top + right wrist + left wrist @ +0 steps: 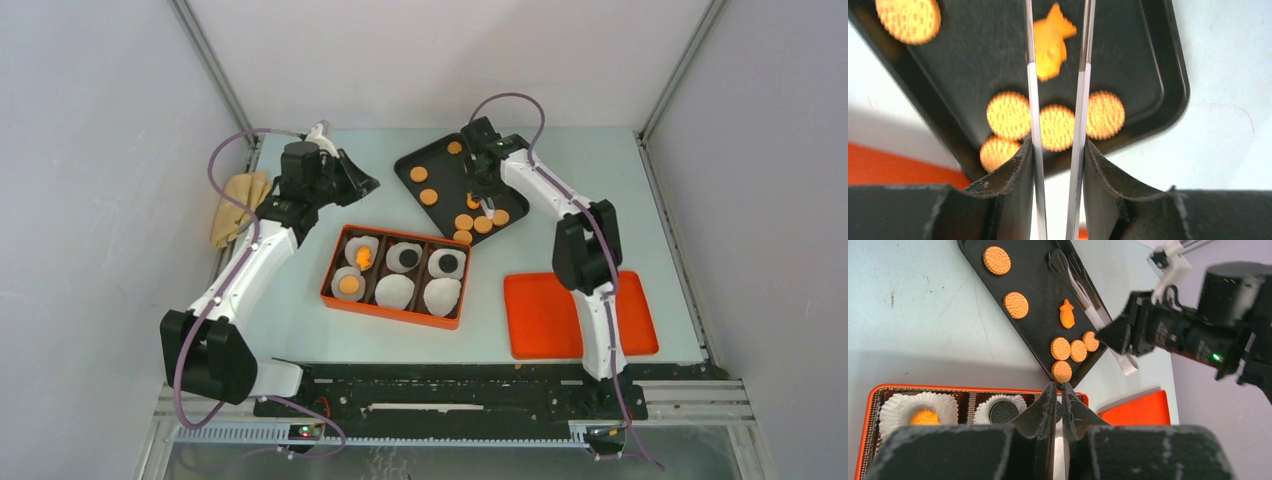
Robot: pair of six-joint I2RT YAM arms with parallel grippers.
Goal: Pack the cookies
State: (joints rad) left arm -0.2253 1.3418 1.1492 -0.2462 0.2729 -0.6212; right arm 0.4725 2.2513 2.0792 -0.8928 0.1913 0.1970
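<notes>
Right fingers (1008, 175) clamp tweezers (1031, 100) straddling a fish cookie (1050, 45) on the tray (973, 55); left fingers (1045, 410) closed, empty.

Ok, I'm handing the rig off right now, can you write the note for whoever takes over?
Left pincer: shut, nothing seen in it, just beyond the box.
Right pincer: shut on the tweezers, blades straddling the fish cookie on the black tray.
Done: four of six liners filled.
Left: two empty liners; seven round cookies and the fish lie on the tray.
</notes>
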